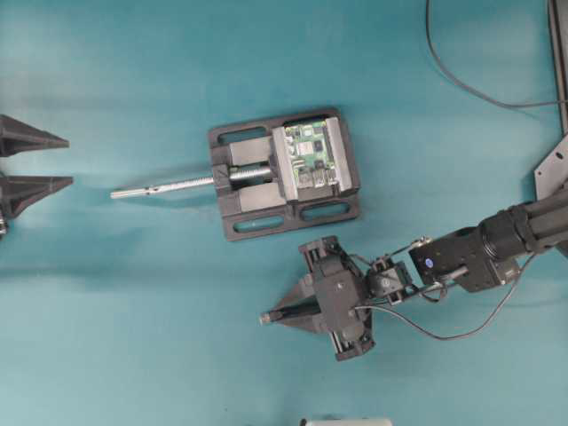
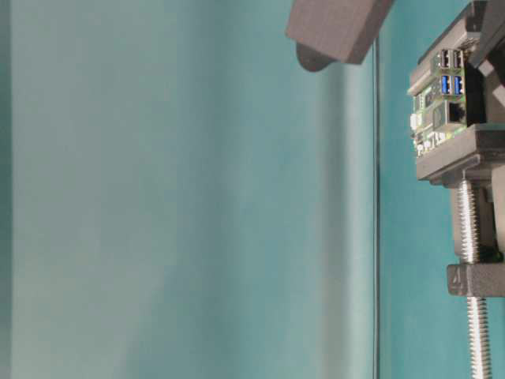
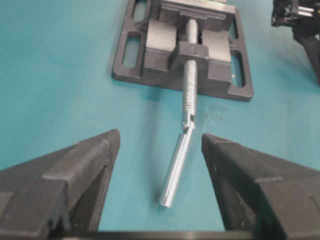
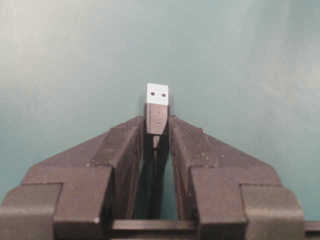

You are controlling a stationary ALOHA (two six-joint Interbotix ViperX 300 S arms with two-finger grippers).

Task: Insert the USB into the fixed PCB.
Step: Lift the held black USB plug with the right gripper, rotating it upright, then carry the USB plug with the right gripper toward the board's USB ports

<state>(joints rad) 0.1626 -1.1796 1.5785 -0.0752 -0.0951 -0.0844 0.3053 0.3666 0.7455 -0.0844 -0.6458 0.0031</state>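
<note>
Right wrist view: the right tool (image 4: pixel 156 131) is closing its two black fingers (image 4: pixel 121 150) on the USB (image 4: pixel 157 107), gripping the dark plug body from both sides while the silvery tip is sticking out past the fingertips over the teal counter (image 4: pixel 240 60).
Right tool from overhead: it is sitting below and slightly right of the vise, pointing toward the left of the picture, with the plug's metal tip showing at its front end.
USB cable: a thin black cable (image 1: pixel 461 333) is trailing back from the right tool in a loop beneath the arm.
Left tool: the left tool (image 3: pixel 160 145) is standing wide apart and holding nothing; it is resting at the left edge of the overhead view, well away from the vise.
Vise: the black vise (image 1: pixel 284 173) is lying near the middle of the counter, its silver screw rod (image 1: pixel 164 187) pointing toward the left tool.
Fixed PCB: the fixed PCB (image 1: pixel 315 153) is sitting clamped in the vise at its right end, the green face up, apart from the USB.
Other cable: a thicker black cable (image 1: pixel 453 75) is running off the top right.
</note>
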